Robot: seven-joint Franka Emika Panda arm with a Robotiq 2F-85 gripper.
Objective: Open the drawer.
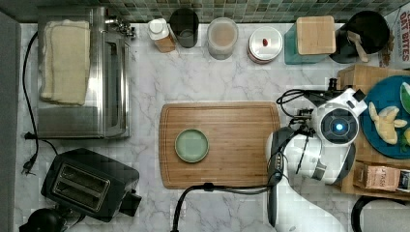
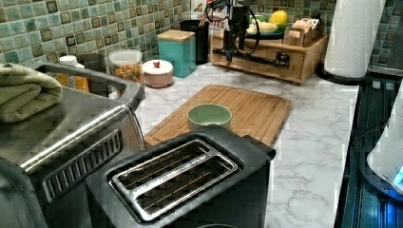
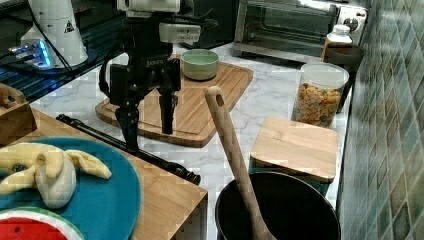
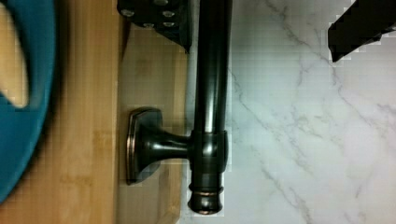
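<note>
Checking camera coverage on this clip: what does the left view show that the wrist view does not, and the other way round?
Left view alone: the drawer front looks flush with its wooden box, the black toaster, the green bowl on the cutting board, the paper towel roll.
Wrist view alone: one handle bracket close up and the bar's capped end.
Both: the open gripper straddling the black handle, plus marble counter.
</note>
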